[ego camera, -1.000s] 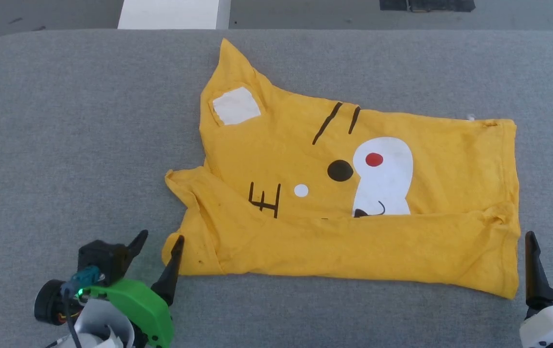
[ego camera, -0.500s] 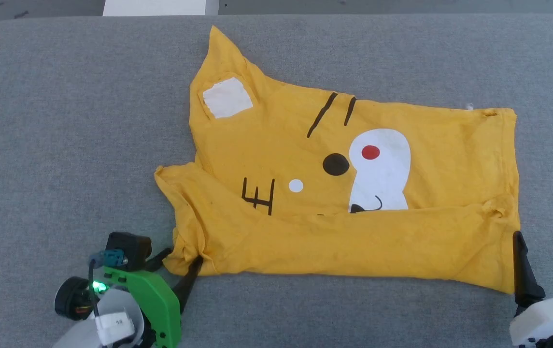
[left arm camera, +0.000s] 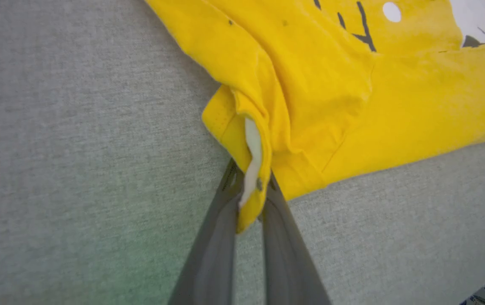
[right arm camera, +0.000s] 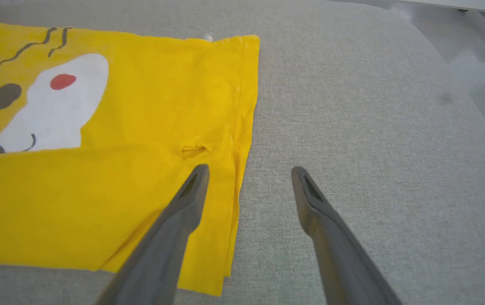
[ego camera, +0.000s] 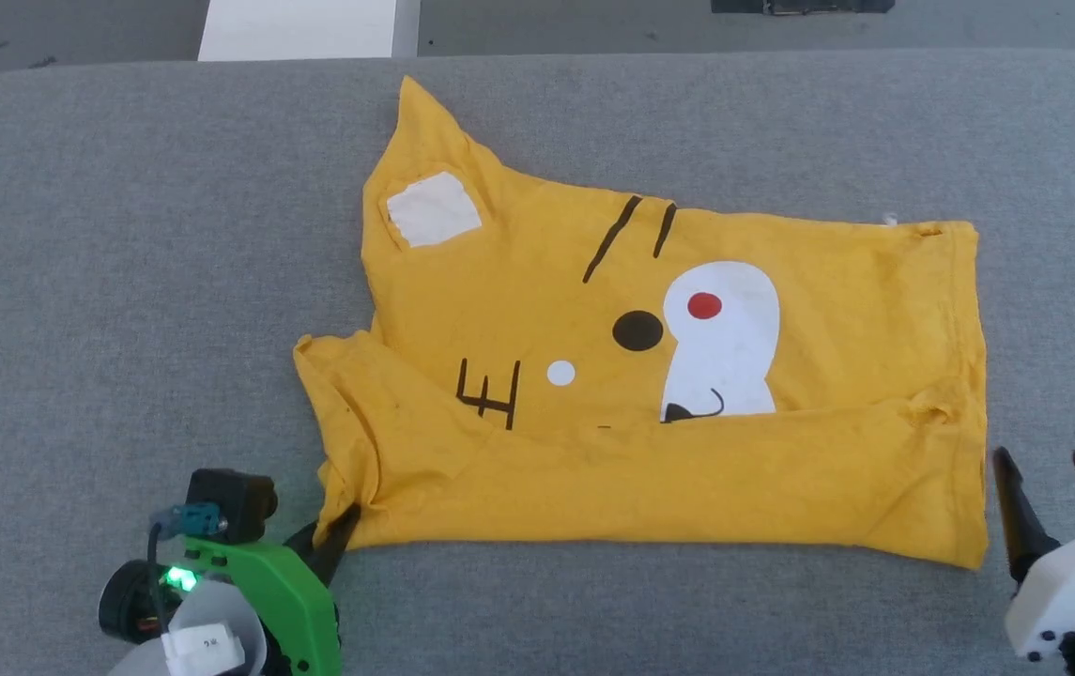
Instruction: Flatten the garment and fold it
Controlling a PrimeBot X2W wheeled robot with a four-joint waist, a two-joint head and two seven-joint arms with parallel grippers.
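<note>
The yellow garment (ego camera: 650,376) lies spread on the grey padded table (ego camera: 124,282), its near edge folded over the cartoon face print. My left gripper (ego camera: 335,530) is shut on the garment's near left corner; in the left wrist view the two dark fingers (left arm camera: 208,245) pinch a yellow fold (left arm camera: 250,186) with a white lining showing. My right gripper (ego camera: 1053,488) stands open just right of the garment's near right corner. In the right wrist view the right gripper (right arm camera: 248,178) straddles the hem (right arm camera: 242,127), its left finger over the fabric and the other over bare table.
The table's far edge runs along the top of the head view, with a white board (ego camera: 302,28) and grey floor beyond. In the right wrist view the table's rounded corner (right arm camera: 437,51) drops to the floor at the upper right.
My left gripper moved right onto the garment's near left corner and shut on it, bunching the fabric there. The head camera shifted a little. The right gripper stayed open.
</note>
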